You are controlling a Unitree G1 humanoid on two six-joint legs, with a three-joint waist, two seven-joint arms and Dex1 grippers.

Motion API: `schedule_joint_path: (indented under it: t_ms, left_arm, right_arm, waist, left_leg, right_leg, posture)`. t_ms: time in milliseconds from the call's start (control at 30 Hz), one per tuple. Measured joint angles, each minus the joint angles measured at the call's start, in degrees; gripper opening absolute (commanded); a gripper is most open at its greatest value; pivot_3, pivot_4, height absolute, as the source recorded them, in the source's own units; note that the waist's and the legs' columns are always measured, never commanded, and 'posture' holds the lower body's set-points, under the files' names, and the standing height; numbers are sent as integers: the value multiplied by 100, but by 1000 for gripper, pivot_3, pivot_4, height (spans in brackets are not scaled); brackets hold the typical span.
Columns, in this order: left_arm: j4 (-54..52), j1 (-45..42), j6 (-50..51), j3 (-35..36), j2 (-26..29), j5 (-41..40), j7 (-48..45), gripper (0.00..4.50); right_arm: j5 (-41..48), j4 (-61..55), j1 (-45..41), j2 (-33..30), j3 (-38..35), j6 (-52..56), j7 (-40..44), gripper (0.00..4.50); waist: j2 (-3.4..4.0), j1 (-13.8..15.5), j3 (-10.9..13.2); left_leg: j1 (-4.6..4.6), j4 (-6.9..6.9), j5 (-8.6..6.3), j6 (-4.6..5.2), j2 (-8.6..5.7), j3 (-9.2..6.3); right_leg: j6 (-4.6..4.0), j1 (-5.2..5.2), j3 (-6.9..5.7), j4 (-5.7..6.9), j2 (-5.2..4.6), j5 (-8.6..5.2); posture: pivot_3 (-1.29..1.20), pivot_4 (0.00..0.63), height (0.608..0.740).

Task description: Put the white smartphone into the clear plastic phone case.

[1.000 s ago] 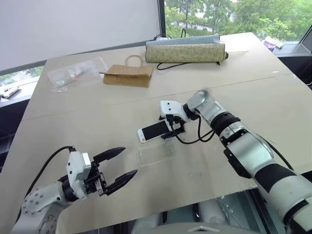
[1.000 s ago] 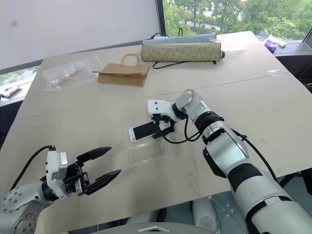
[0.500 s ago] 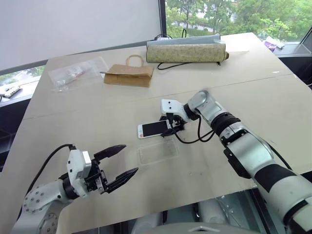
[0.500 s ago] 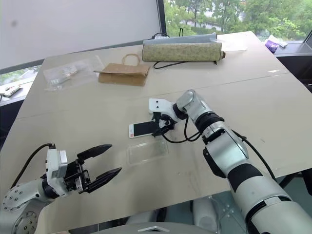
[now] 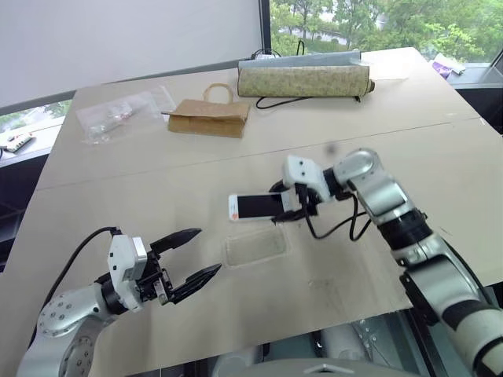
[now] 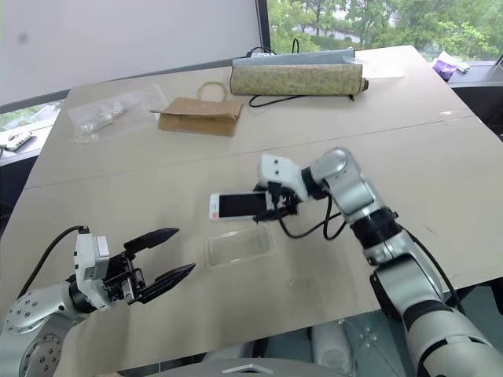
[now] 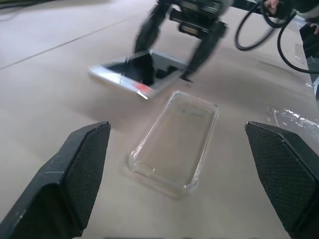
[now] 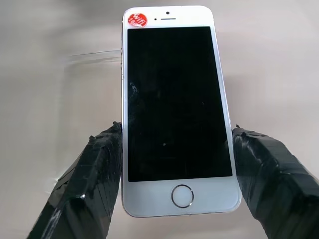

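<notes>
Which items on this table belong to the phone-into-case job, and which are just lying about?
Job:
white smartphone, held in the right pincer
clear plastic phone case, lying empty on the table
left pincer, open

Lying about:
brown paper bag
clear plastic bag
patterned roll

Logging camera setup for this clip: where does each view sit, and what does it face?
Eye views: on the head, looking down over table; both arms show.
Left wrist: looks along open left gripper at clear case.
Right wrist: looks along right gripper, jaws clamped on white smartphone.
Shared: phone, case.
</notes>
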Motion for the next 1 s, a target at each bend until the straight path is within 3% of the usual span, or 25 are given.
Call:
schedule_joint_path:
  t_ms: [200,833,867,1000]
  left_arm:
    - [405,-56,-22,0,210,54,-378,4500]
    - [734,-277,-279,-237,218,351,-657,4500]
    - [745,-282,-321,-240,218,371,-676,4500]
    - [785,-364,-384,-328,217,460,-691,4500]
  right_arm:
    - [-227,-555,390,-315,622,44,-320,2932]
    - [-507,-991,266,-773,1087,-409,-433,2825]
    - [-521,-1056,232,-837,1109,-392,-380,2672]
    - [-530,-1235,224,-928,1145,-357,-280,923]
  waist:
    - [-2,16,-1]
    - [-13,34,-8]
    - [-13,36,-8]
    - [-17,33,-11]
  left_leg:
    - [3,5,0,0,-6,2]
    - [1,13,0,0,-8,-1]
    - [2,13,0,0,-8,-1]
    - [5,18,0,0,-8,-2]
  right_leg:
    - [0,3,0,2,-4,1]
    - [0,7,-5,2,-6,1]
    - [0,7,-5,2,-6,1]
    - [0,11,-6,9,-6,1]
  posture:
    - [0,150,740]
    - [0,150,740]
    - [0,150,740]
    - [0,150,740]
